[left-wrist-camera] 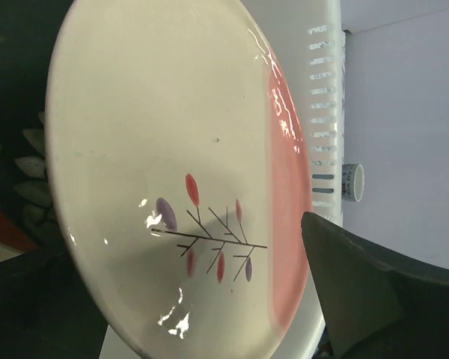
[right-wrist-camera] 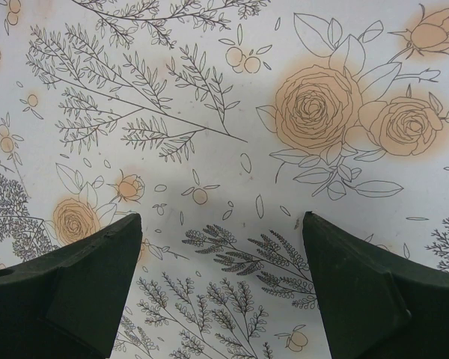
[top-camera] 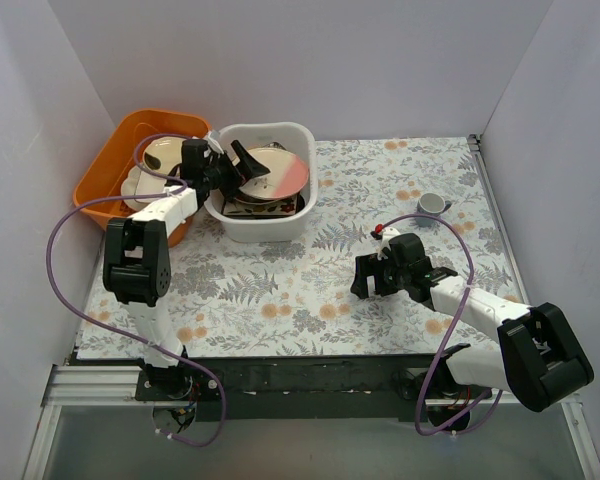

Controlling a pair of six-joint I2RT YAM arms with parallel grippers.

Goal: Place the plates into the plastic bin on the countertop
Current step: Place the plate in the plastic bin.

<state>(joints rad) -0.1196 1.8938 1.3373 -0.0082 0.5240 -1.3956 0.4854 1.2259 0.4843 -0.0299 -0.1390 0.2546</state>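
The left tool (top-camera: 250,162) stands released beside the pink-cream plate (top-camera: 280,172), which lies tilted in the plastic bin (top-camera: 265,232) near the desk's (top-camera: 280,290) far-left corner. The right tool (top-camera: 362,280) hangs released.

The left arm (top-camera: 138,262) and right arm (top-camera: 500,320) share one build: white tubular links joined by blocky black joint housings. A purple cable (top-camera: 65,225) loops from each base up to the wrist. Both bases sit on a black rail (top-camera: 300,375) framed in silver metal at the near edge. A small red mark (top-camera: 378,230) shows near the right wrist. The right gripper (right-wrist-camera: 221,217) has matte dark, wedge-shaped fingers (right-wrist-camera: 374,292).
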